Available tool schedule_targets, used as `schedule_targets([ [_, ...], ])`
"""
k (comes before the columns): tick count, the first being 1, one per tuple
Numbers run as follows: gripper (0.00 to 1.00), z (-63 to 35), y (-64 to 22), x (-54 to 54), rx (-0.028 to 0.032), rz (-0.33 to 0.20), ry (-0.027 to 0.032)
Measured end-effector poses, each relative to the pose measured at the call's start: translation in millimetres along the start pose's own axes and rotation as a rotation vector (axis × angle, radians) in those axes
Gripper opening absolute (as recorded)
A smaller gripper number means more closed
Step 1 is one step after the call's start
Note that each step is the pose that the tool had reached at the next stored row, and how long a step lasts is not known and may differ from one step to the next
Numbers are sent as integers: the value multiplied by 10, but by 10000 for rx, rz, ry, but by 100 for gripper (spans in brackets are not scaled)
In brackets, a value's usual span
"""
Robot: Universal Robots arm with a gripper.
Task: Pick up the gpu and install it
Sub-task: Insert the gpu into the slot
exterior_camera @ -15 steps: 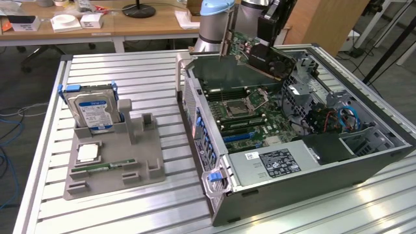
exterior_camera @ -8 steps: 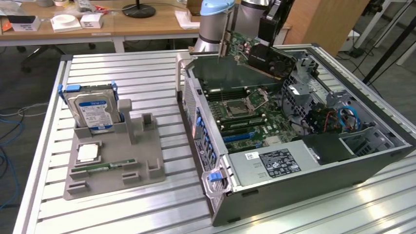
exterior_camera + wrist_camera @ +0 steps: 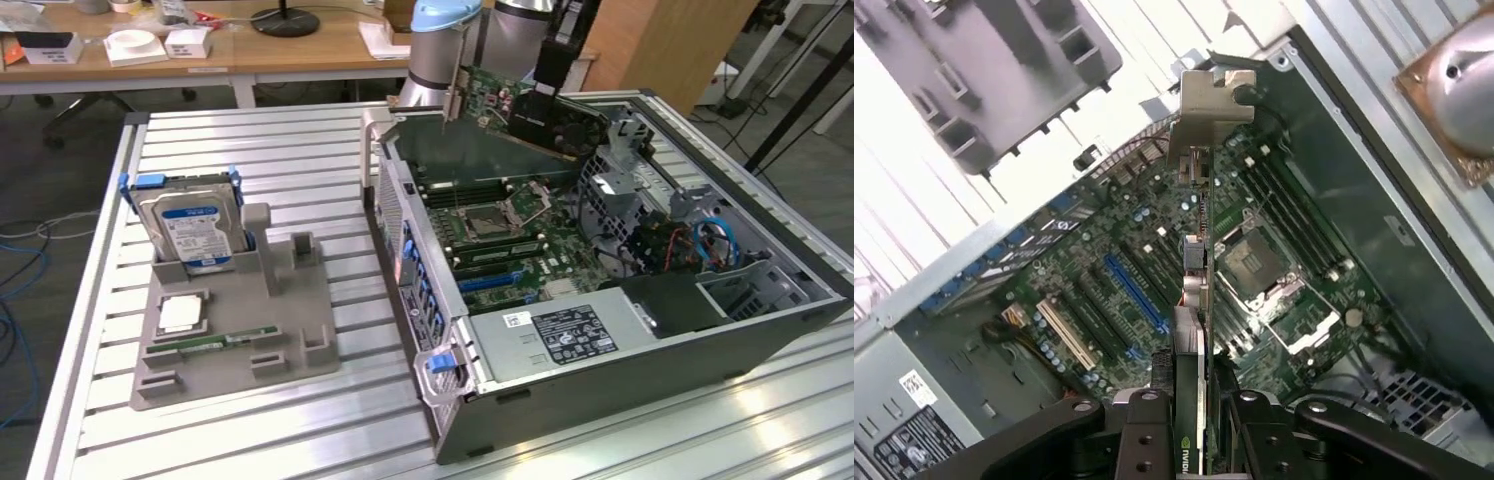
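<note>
Jaws (apparently clamped) on one gpu point(image 3: 507, 100) above one case point(image 3: 627, 400).

The gpu point(image 3: 501, 103) hangs tilted above the motherboard point(image 3: 514, 235) of the open computer case point(image 3: 601, 400).

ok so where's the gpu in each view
Exterior view: the gpu hangs tilted above the far end of the open case.
Wrist view: the gpu shows edge-on, clamped in the gripper, silver bracket farthest from it, over the motherboard.
Shared landmark: the CPU socket.
</note>
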State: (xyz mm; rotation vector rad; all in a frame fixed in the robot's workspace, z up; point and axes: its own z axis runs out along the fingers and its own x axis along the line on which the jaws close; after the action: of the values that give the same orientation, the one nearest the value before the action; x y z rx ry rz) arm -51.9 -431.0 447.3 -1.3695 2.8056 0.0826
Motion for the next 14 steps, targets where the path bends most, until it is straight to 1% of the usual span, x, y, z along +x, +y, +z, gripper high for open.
schedule_targets([
  [14,26,1,0,0,-101,-2525,99],
])
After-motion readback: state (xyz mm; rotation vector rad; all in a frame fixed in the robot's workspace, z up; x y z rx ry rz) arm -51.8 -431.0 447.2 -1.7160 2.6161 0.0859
